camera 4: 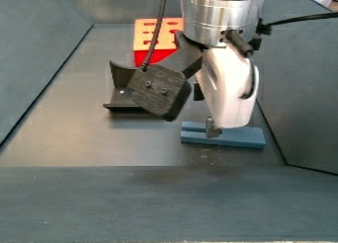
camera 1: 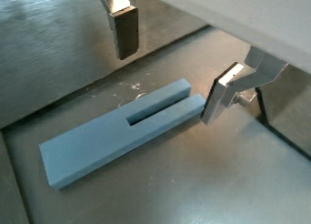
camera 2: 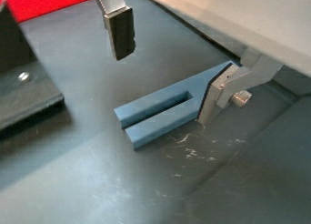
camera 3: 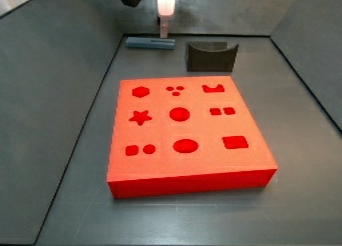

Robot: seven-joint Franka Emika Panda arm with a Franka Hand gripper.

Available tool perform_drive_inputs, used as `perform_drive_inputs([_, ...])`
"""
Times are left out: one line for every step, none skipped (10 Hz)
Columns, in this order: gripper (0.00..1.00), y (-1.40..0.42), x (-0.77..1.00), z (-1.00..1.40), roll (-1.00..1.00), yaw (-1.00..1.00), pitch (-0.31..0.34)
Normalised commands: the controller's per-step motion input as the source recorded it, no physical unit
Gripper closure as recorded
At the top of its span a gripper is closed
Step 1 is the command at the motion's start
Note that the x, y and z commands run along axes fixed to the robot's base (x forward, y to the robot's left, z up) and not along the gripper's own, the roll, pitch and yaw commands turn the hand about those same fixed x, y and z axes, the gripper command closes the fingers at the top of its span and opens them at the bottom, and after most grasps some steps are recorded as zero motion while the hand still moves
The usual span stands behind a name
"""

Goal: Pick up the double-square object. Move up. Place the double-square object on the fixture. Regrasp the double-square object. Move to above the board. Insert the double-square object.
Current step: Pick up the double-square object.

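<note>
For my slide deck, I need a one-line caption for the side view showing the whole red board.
Gripper poised over the double-square object, beside the fixture, behind the board.

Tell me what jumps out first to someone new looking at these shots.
The bright red board with its shaped cut-outs fills the middle of the grey floor in a side view. Behind it stands the dark notched fixture, and beside that the slate-blue double-square object lies flat on the floor. The gripper is right over that piece, jaws open, one finger at its slotted end, nothing held.
</note>
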Motion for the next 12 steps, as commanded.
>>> perform_drive_inputs([0.00, -0.05, 0.00, -0.11, -0.31, -0.77, -0.204])
perform_drive_inputs([0.00, 0.00, 0.19, -0.26, -0.28, -0.72, -0.074])
perform_drive_inputs([0.00, 0.00, 0.39, -0.42, -0.24, -0.65, 0.000])
perform_drive_inputs([0.00, 0.00, 0.46, -0.51, -0.22, -0.59, 0.029])
perform_drive_inputs([0.00, 0.00, 0.35, -0.55, -0.19, -0.48, 0.020])
perform_drive_inputs([0.00, 0.00, 0.18, -0.56, -0.17, -0.34, 0.000])
perform_drive_inputs([0.00, 0.00, 0.00, -0.42, -0.16, -0.27, -0.034])
perform_drive_inputs([0.00, 0.00, -0.03, -0.27, -0.26, -0.12, -0.079])
perform_drive_inputs([0.00, 0.03, -0.10, -0.17, -0.37, 0.00, -0.106])
perform_drive_inputs([0.00, 0.00, -0.10, -0.19, -0.31, 0.03, -0.081])
perform_drive_inputs([0.00, 0.00, -0.10, -0.27, -0.23, 0.00, -0.063])
perform_drive_inputs([0.00, 0.00, -0.13, -0.34, -0.18, 0.00, -0.051])
